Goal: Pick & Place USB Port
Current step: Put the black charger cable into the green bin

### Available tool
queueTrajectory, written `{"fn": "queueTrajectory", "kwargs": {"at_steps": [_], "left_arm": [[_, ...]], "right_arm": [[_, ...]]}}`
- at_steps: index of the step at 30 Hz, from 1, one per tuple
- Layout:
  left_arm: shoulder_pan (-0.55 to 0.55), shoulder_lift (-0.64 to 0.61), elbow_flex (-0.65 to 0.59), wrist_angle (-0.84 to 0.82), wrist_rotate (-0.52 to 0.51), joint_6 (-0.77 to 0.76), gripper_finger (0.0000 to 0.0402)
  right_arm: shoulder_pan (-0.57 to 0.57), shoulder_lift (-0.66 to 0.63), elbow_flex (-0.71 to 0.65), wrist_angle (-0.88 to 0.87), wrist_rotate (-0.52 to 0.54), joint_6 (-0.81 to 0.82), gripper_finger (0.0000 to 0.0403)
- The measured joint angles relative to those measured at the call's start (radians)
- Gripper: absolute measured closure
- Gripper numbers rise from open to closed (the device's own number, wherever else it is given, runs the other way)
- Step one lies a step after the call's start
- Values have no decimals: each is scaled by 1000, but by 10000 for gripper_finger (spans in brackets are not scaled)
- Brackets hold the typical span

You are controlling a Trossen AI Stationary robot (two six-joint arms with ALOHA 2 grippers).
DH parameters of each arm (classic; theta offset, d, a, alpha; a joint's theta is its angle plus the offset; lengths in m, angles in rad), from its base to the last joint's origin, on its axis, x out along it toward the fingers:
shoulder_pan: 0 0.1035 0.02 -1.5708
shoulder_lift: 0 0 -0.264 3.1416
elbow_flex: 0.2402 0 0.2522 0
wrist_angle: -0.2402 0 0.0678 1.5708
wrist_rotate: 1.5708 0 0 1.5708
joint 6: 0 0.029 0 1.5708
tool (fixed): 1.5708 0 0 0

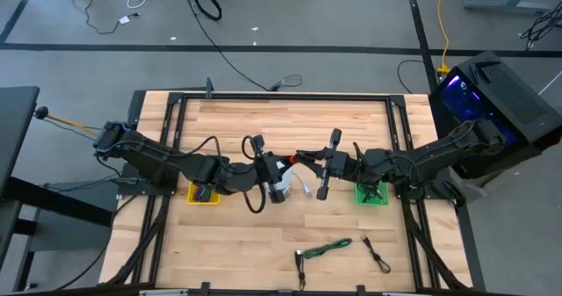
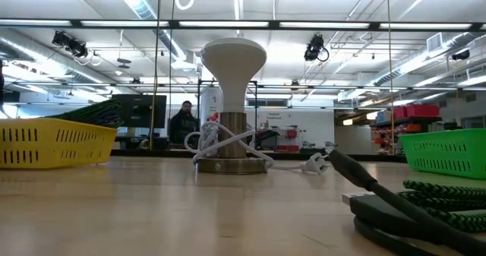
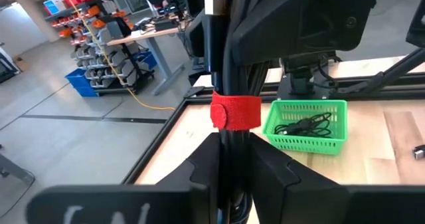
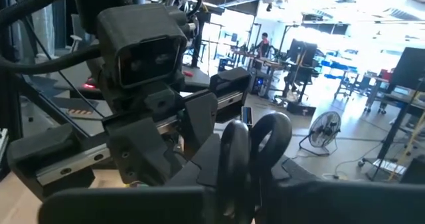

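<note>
**Two arms meet over one black cable at mid-table**

A pale wooden table (image 1: pixel 263 252) stands on a grey workshop floor. In the low view the hall beyond it shows ceiling lights, shelving and a person (image 2: pixel 183 124) seated far back.

At the left edge of the table the left arm reaches in high and nearly straight towards the centre. The left gripper (image 3: pixel 234 161) has its fingers drawn in against a black cable (image 3: pixel 232 51), a bunched length bound by a red strap (image 3: pixel 236 111). The strap sits just past the fingertips. A yellow basket (image 1: pixel 204 194) lies beneath this arm's forearm.

In the middle stands a small lamp (image 2: pixel 234 58) with a white domed head and a metal foot. A white cord (image 2: pixel 228 143) is wound about its stem, and the cord's plug (image 2: pixel 317 163) lies on the wood just beside the foot. Seen from above, both grippers hang just behind the lamp.

The right arm comes in from the right, mirroring the left. The right gripper (image 4: pixel 249 167) is closed on an upright loop of the same black cable, facing the left arm's wrist close by. The two sets of fingertips are almost touching, with the cable held off the table between them.

A green basket (image 1: pixel 371 194) under the right forearm holds a coiled dark lead. Towards the front edge a green braided cable (image 1: pixel 325 247) and a short black lead (image 1: pixel 378 255) lie loose, well apart from the arms.
</note>
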Motion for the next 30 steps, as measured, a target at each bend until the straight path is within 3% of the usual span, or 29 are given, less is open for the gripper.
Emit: {"fn": "queueTrajectory", "kwargs": {"at_steps": [14, 20, 25, 30], "left_arm": [[-34, -20, 2, -11, -17, 105, 326], [-56, -48, 2, -66, -120, 115, 326], [-77, -58, 0, -129, -190, 107, 326], [-104, -70, 1, -253, -261, 50, 326]], "right_arm": [[14, -89, 0, -134, 47, 25, 369], [29, -143, -3, -363, 238, 100, 369], [54, -193, -2, -475, 243, 193, 369], [70, -266, -1, -767, 231, 439, 369]]}}
